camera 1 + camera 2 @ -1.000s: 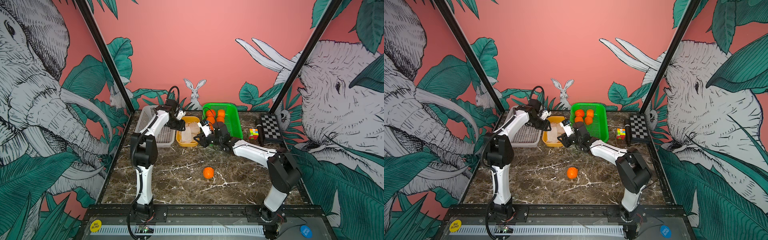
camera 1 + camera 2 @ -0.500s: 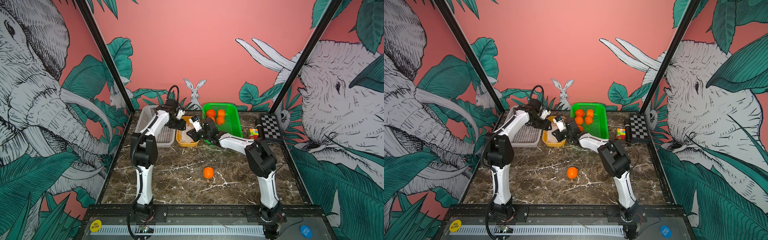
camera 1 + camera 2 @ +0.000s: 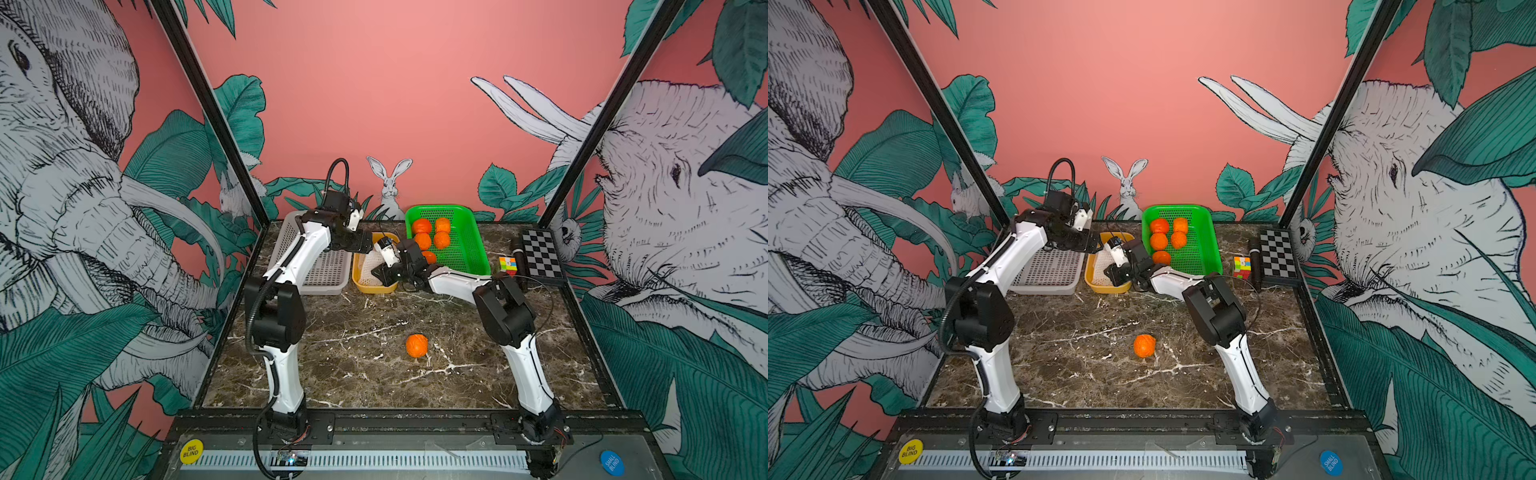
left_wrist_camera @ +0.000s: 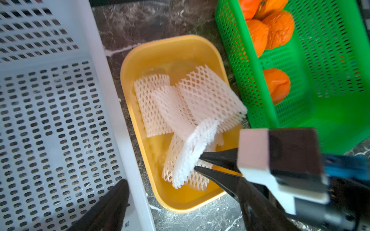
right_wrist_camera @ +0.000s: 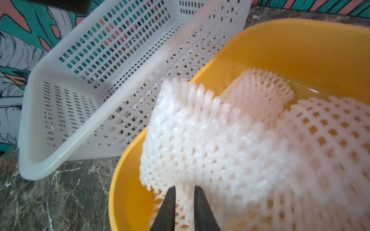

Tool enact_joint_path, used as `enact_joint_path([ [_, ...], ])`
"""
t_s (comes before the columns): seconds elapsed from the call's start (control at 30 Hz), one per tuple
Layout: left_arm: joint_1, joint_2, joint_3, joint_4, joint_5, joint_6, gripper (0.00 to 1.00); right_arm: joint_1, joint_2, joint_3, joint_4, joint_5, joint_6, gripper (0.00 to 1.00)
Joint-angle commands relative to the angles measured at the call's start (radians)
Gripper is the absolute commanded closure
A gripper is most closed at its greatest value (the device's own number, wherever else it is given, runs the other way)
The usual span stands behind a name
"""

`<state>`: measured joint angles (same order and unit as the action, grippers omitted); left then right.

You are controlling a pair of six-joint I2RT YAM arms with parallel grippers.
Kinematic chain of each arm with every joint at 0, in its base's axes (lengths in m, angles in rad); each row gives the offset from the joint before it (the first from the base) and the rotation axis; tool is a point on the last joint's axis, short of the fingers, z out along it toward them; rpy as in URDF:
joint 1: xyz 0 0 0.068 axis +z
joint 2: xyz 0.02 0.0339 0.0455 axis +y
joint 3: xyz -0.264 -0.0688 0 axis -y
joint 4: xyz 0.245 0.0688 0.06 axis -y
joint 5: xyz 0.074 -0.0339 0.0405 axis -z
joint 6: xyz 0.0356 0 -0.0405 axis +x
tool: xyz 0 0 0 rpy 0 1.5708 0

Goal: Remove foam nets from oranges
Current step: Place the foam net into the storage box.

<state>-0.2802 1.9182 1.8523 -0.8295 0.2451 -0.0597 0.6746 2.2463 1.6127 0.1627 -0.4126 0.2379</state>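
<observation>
My right gripper (image 5: 184, 190) is shut on a white foam net (image 5: 200, 136) and holds it over the yellow tray (image 4: 166, 50). Several more flat foam nets (image 4: 152, 104) lie in that tray. In the left wrist view the held net (image 4: 192, 152) hangs from the right gripper's black fingers (image 4: 218, 158). My left gripper (image 4: 186, 202) is open with nothing in it, above the gap between the tray and the white basket. In both top views one bare orange (image 3: 416, 345) (image 3: 1144, 345) sits on the marble. Several bare oranges (image 3: 422, 241) lie in the green basket (image 3: 469, 249).
A white perforated basket (image 3: 324, 282) stands just left of the yellow tray (image 3: 361, 286), and the green basket stands right of it. A puzzle cube (image 3: 508, 266), a black cylinder (image 3: 517, 257) and a chequered board (image 3: 542, 259) sit at the back right.
My right arm swung left from the front of the green basket to over the yellow tray and took hold of the net. My left gripper has opened wider and moved a little.
</observation>
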Motion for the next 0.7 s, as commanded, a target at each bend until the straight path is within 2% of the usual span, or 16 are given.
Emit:
enact_joint_path([
  [0.0, -0.004, -0.100, -0.063, 0.056, -0.001, -0.028, 0.13, 0.005, 0.010, 0.031, -0.010, 0.012, 0.006, 0.79],
  [0.13, -0.004, -0.173, -0.165, 0.114, 0.023, -0.049, 0.12, 0.005, -0.026, 0.031, -0.015, 0.002, 0.005, 0.70],
  [0.37, 0.006, -0.243, -0.309, 0.176, 0.026, -0.054, 0.13, 0.006, -0.100, 0.013, -0.023, 0.000, 0.000, 0.63],
  [0.67, 0.010, -0.273, -0.373, 0.214, 0.040, -0.066, 0.13, 0.014, -0.166, -0.032, -0.020, 0.020, -0.003, 0.59],
])
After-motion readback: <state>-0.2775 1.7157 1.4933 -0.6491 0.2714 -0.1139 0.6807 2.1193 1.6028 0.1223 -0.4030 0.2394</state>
